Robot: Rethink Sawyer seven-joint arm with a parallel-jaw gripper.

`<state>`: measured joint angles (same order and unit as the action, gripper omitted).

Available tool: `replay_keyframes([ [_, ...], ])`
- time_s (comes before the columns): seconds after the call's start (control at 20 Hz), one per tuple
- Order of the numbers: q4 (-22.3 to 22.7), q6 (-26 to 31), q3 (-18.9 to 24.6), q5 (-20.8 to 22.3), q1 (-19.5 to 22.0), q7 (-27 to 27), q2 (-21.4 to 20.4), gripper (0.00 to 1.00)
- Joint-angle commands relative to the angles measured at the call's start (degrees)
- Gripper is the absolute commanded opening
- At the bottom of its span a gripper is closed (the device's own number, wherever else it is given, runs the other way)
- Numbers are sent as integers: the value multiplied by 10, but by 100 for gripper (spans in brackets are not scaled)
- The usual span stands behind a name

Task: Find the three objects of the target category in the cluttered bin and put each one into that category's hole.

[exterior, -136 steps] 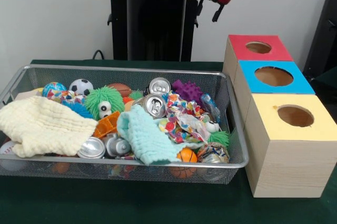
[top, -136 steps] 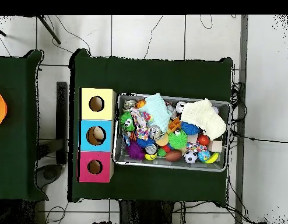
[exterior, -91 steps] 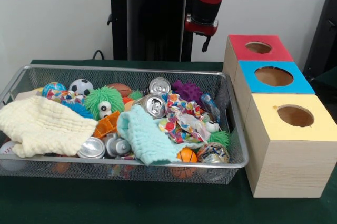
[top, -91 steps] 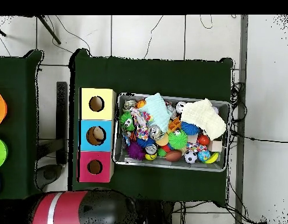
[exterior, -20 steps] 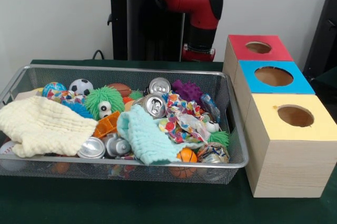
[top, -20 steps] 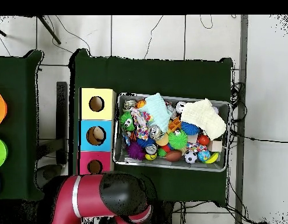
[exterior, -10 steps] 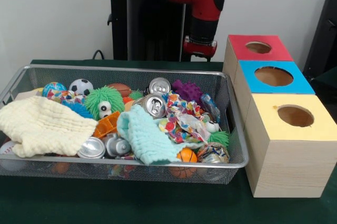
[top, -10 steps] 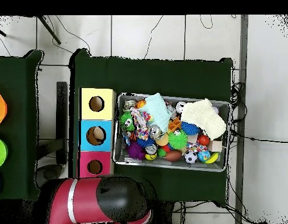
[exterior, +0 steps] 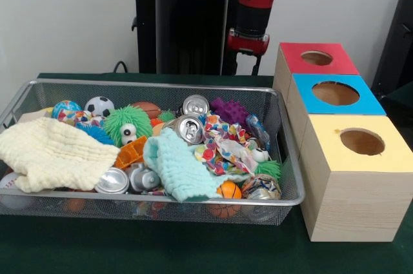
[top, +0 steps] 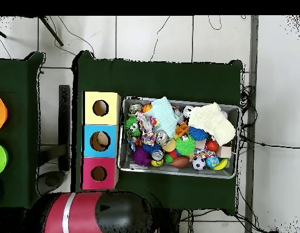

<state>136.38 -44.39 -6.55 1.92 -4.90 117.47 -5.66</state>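
My gripper [exterior: 249, 61] hangs from the red arm behind the wire mesh bin [exterior: 161, 84], above the table's far side, left of the red box [exterior: 290, 55]. It touches nothing in the bin. Silver cans lie in the clutter: one [exterior: 189, 129] at the centre, one [exterior: 195, 104] behind it, one [exterior: 112, 181] at the front. A yellow cloth [exterior: 55, 153] and a mint cloth [exterior: 181, 167] cover part of the pile. In the overhead view the red arm [top: 79, 213] hides the gripper below the bin [top: 177, 174].
A blue box [exterior: 371, 101] and a yellow box [exterior: 322, 145] stand in line with the red one, right of the bin, each with a round hole on top. A green fuzzy toy [exterior: 127, 124], a soccer ball [exterior: 99, 106] and other balls fill the bin.
The arm has turned and the gripper has dropped and shifted slightly left, still behind the bin. Nothing in the bin has moved.
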Motion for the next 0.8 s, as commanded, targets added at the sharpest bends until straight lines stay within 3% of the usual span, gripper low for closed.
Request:
replay_keyframes([
  [0.05, 65, 38, 32, 26, 19, 125, -31, 100],
  [0.1, 63, 38, 33, 30, 22, 125, -26, 100],
  [0.4, 115, 56, 29, 20, 14, 122, -87, 100],
  [0.8, 135, 50, 15, 30, 19, 119, -98, 100],
])
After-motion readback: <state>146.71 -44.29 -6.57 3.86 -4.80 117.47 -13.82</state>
